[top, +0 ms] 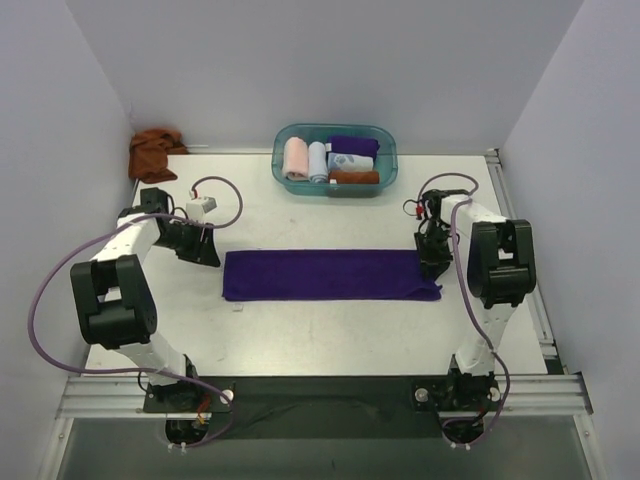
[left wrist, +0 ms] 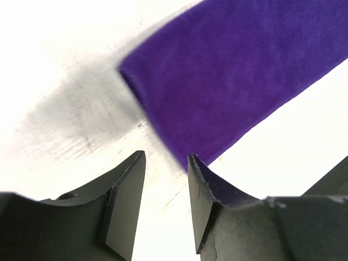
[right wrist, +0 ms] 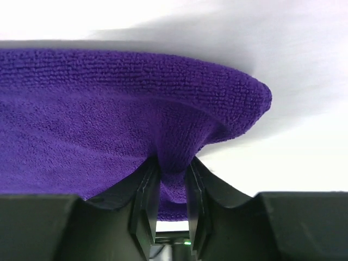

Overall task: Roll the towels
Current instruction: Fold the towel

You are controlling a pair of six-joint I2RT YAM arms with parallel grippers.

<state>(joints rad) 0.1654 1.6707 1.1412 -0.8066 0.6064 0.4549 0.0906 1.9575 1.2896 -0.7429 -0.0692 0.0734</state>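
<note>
Top external view lays out the job: the purple towel [top: 330, 275] lies flat as 1 long strip across the middle of the counter [top: 330, 340], its short ends facing the 2 arms. The rust-brown towel [top: 153, 153] sits bunched in the far left corner, well apart. A teal basket [top: 283, 150] at the far edge holds several rolled cloths. The layout reads as setup for rolling, since a narrow strip can be turned over from 1 short end.

From above, though, the right jaws are only a dark shape at the strip's right end, and the grip cannot be judged. Right wrist view settles it. The right jaws are pinched on a fold of the purple towel [right wrist: 109, 109], which puckers into them near its rounded corner, probably so that end can be lifted to start the roll.

Left wrist view adds what neither other view shows. The left jaws stand apart with bare counter between them, holding nothing, right at a corner of the purple towel [left wrist: 234, 81], likely placed to steady that end.
</note>
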